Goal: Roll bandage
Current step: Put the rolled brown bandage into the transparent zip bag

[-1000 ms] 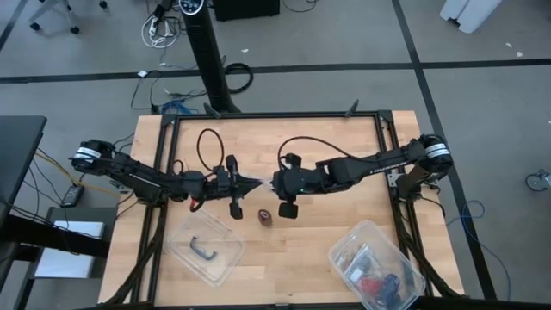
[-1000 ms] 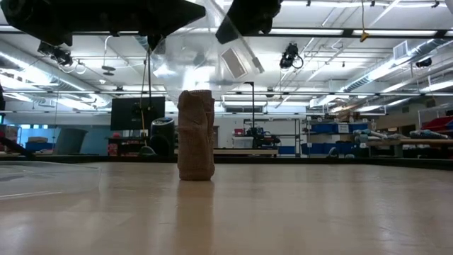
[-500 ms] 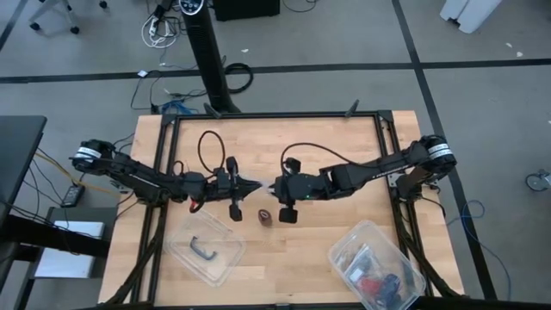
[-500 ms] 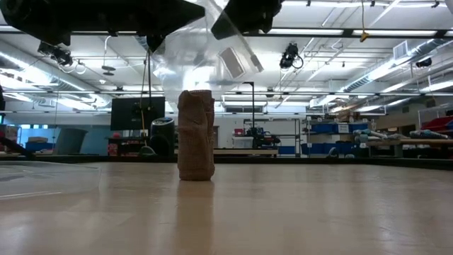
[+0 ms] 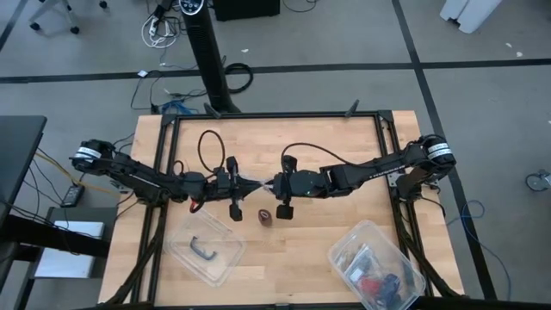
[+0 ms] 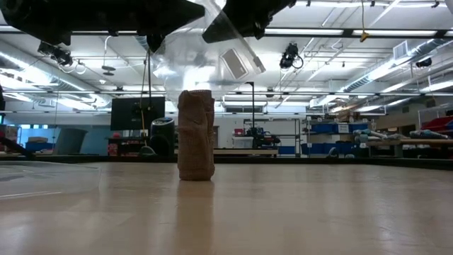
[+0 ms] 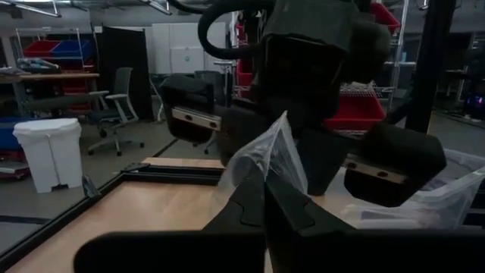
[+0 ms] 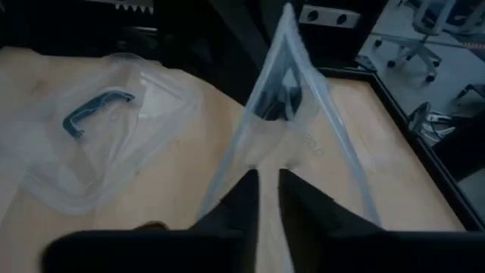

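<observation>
The bandage (image 6: 195, 134) is a brown roll standing upright on its end on the table (image 5: 344, 224), a little nearer than the two grippers; from above it shows as a small dark roll (image 5: 264, 216). Above it hangs a clear plastic bag (image 6: 212, 49) between the two grippers. My left gripper (image 5: 248, 184) comes from the table's left and is shut on the bag (image 7: 265, 155). My right gripper (image 5: 274, 184) faces it from the right, its fingers close together on the bag's other end (image 8: 292, 114). My left gripper pinches an edge of the clear bag (image 7: 267, 171) between its two shut fingers. The fingers lie about level and point toward the table's right. The bag is lifted clear of the table. My right gripper has the bag's opposite edge (image 8: 265, 163) between its two fingers (image 8: 246, 197), which slant down from the table's right. The plastic runs taut from here to the left gripper, clear of the table.
A clear tub lid with a dark handle piece (image 5: 205, 250) lies near the front left of the table. A clear tub (image 5: 376, 267) with several small items stands at the front right. Bare wood lies between them around the roll.
My right gripper has turned a little, edging toward my left gripper. The bag stays hanging between the two grippers. The roll has not moved.
</observation>
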Controlling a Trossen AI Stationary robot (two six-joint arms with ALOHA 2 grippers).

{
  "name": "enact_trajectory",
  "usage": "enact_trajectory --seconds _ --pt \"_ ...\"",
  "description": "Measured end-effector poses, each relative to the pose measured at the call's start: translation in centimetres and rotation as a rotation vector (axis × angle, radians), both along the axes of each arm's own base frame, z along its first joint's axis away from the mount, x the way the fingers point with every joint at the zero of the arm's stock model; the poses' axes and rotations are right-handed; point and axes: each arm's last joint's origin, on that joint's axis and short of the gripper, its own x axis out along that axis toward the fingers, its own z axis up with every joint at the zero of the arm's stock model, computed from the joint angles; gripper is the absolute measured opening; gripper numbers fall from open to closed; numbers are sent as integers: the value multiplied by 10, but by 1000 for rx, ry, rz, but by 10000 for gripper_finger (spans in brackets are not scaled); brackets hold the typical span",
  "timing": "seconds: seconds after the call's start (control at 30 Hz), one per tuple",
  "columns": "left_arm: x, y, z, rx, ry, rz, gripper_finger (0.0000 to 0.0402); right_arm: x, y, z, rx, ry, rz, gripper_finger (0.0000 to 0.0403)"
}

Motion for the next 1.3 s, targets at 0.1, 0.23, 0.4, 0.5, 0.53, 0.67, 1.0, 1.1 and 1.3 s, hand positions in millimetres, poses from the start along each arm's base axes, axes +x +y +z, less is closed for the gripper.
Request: enact_trajectory --seconds 0.1,0.23,0.4,0.5,0.53,0.67,1.0,1.1,1.3 --pt "0 0 0 0 -1 -2 0 0 -1 0 5 -5 -5 106" --pt "0 -2 0 2 1 -14 0 -1 -1 0 27 -4 -18 181" --pt "0 -1 -6 66 74 27 0 -8 5 5 36 11 -15 244" --pt "1 2 -8 68 93 63 0 -16 10 11 21 18 -22 262" --pt "1 2 -8 67 90 65 0 -19 12 15 12 12 -31 265" --pt "1 3 -7 84 88 72 0 -36 21 31 -26 -11 -60 272" --pt "2 15 -6 88 80 135 0 -69 59 53 4 -89 -40 274" --pt "3 25 -5 83 69 180 0 -69 68 30 53 -82 -53 274" --pt "4 39 1 78 2 165 0 -68 68 -50 160 -194 -83 276"
